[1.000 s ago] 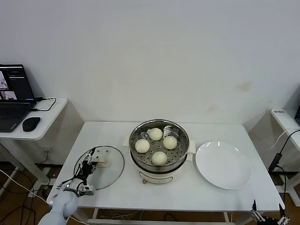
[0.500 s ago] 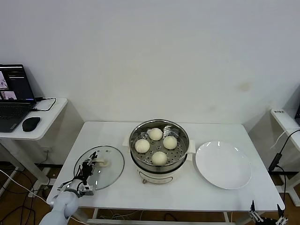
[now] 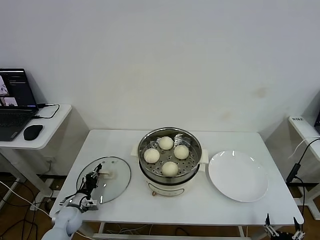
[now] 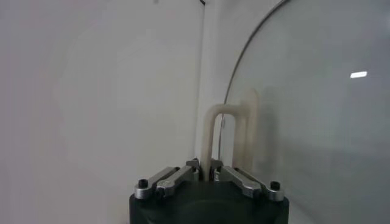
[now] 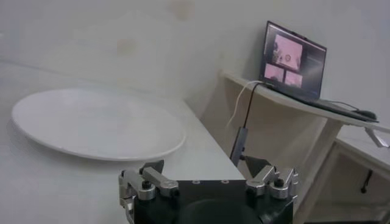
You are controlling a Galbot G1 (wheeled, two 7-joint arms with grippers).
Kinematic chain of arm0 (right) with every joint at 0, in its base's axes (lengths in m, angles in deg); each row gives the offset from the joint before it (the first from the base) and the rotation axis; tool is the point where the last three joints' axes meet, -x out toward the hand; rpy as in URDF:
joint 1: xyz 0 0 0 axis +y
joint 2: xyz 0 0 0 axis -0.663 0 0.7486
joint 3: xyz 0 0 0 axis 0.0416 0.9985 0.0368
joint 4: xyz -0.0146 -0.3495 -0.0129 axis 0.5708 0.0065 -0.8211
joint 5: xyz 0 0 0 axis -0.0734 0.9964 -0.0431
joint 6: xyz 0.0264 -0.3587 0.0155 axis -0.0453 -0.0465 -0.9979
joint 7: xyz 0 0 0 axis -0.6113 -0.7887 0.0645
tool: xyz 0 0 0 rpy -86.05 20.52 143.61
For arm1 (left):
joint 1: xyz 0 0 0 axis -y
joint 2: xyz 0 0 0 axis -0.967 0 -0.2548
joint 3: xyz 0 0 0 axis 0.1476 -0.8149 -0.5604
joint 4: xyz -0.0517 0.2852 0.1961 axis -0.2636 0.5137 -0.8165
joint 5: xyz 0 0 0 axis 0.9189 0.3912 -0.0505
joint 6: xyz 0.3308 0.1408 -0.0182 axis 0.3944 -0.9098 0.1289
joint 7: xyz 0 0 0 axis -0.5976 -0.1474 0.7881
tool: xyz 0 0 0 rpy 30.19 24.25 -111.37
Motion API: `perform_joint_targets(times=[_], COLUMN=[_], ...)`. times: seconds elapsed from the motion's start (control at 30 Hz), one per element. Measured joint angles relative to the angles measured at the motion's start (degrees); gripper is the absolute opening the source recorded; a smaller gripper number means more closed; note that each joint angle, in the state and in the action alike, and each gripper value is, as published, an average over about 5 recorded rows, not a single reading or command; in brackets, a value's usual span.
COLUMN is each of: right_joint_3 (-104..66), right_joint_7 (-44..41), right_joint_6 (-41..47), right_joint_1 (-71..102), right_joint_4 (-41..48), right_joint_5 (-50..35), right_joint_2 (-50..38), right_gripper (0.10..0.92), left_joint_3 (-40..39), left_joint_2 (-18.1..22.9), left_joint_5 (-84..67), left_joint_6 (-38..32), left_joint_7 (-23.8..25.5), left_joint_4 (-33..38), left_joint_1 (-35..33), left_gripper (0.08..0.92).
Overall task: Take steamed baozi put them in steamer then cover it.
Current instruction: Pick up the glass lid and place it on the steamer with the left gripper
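The steamer (image 3: 170,158) stands mid-table, uncovered, with several cream-white baozi (image 3: 166,143) on its perforated tray. The cover (image 3: 113,181), a clear glass lid with a metal rim, lies flat on the table to the steamer's left. My left gripper (image 3: 95,179) is shut on the cover's cream handle (image 3: 107,174). In the left wrist view the jaws (image 4: 208,173) pinch the upright handle loop (image 4: 211,137), with the glass (image 4: 317,122) beyond it. My right gripper (image 3: 281,226) hangs open and empty below the table's front right corner, also seen at the right gripper (image 5: 204,167).
A flat white plate (image 3: 238,175) (image 5: 97,125) lies empty to the steamer's right. A side desk at the left carries a laptop (image 3: 15,102) and a mouse (image 3: 33,132). Cables hang by a second desk (image 3: 305,127) at the right.
My left gripper's fingers have closed on the cover's handle. The cover has shifted slightly to the left on the table. The right arm has barely moved.
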Motion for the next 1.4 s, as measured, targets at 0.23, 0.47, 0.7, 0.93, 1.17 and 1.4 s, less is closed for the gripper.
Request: perform_joint_targets(times=[0.23,0.47,0.7,0.93,1.17,1.4], right_joint_3=[0.88,1.85,3.12,4.26,5.51,6.82], right_joint_7=[-0.16,-0.24,-0.33,-0.21,0.32,0.90], right_joint_6=[-0.29,-0.42,-0.76,-1.60,-2.81,-3.86], right_joint_1=[0.16,0.61,0.85,1.00,1.34,1.50], right_joint_4=[-0.73,-1.55,-2.08,-2.65,-3.10,-3.15], right_joint_5=[0.81,1.85,2.93,4.25,6.17,8.18], right_joint_2=[-0.13,-0.17,-0.17,0.00,0.14,0.23], right_gripper=[0.823,0.823,0.823,0.823,0.823,0.823], left_joint_3=[2.84,6.92,10.68,9.68,1.51,-9.66], left_joint_2=[-1.35,-3.61,-7.09,-10.93,-13.83,-13.70], left_joint_5=[-1.26,-4.37,-9.90,-14.51,-16.11,-15.31], left_joint_6=[2.11,5.84,11.27,18.49,26.23,32.84], left_joint_7=[-0.04,1.60,5.25,8.32,9.75,12.15], left_joint_4=[6.47,15.39,25.35,34.97,40.54,41.97], left_joint_1=[-3.68,-8.54,-12.15,-12.53,-9.11,-1.53], left_gripper=[0.155,0.155,0.155,0.155,0.155,0.155])
